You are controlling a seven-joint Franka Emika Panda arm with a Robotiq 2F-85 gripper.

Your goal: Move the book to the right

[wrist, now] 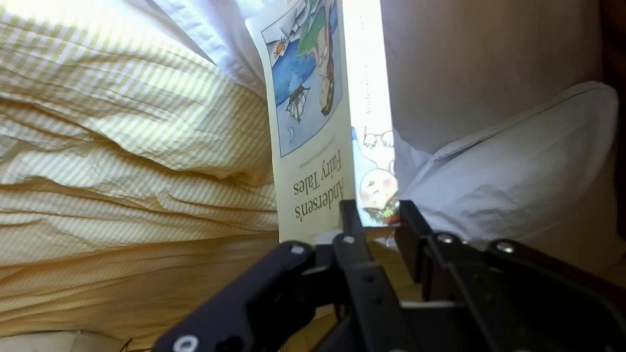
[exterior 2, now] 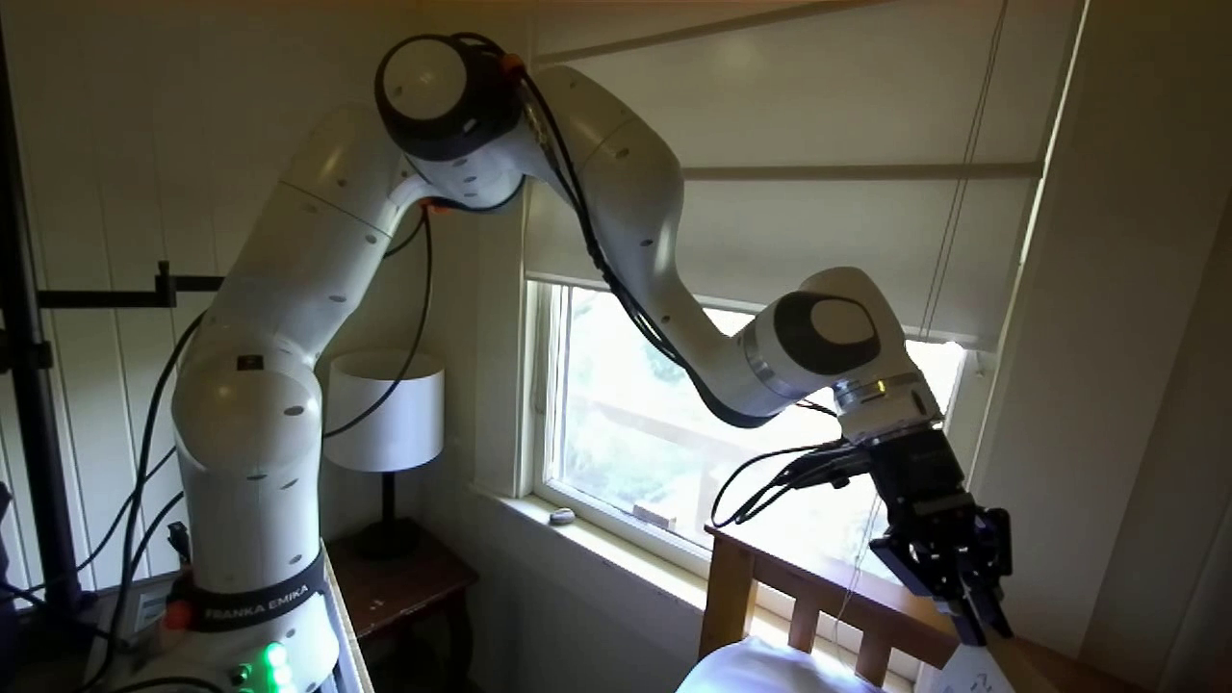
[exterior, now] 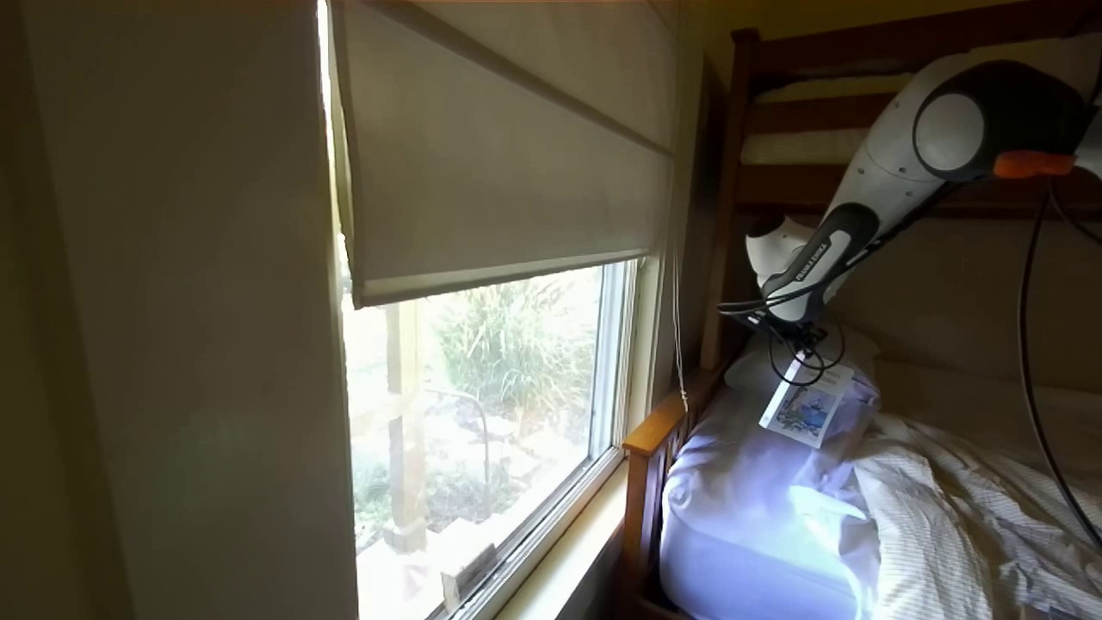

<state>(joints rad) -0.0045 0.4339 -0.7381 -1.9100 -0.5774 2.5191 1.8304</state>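
The book is a thick white volume with a coloured picture on its cover, titled Andersen's Fairy Tales. It shows in both exterior views (exterior: 807, 409) (exterior 2: 970, 674) and in the wrist view (wrist: 313, 127). My gripper (wrist: 375, 211) is shut on one end of its spine, one finger on each side. In an exterior view the gripper (exterior: 807, 342) is above the book, which hangs tilted over the bed, cover facing the camera. In an exterior view only the book's top corner shows below the fingertips (exterior 2: 984, 630). Whether its lower edge touches the bedding cannot be told.
The bed has a pale sheet (exterior: 740, 517), a striped blanket (exterior: 930, 499) and a white pillow (wrist: 508, 171). A wooden bed end rail (exterior: 659, 426) stands by the window (exterior: 491, 413). Cables (exterior 2: 770, 481) hang from the wrist. A lamp (exterior 2: 387, 414) stands near the robot base.
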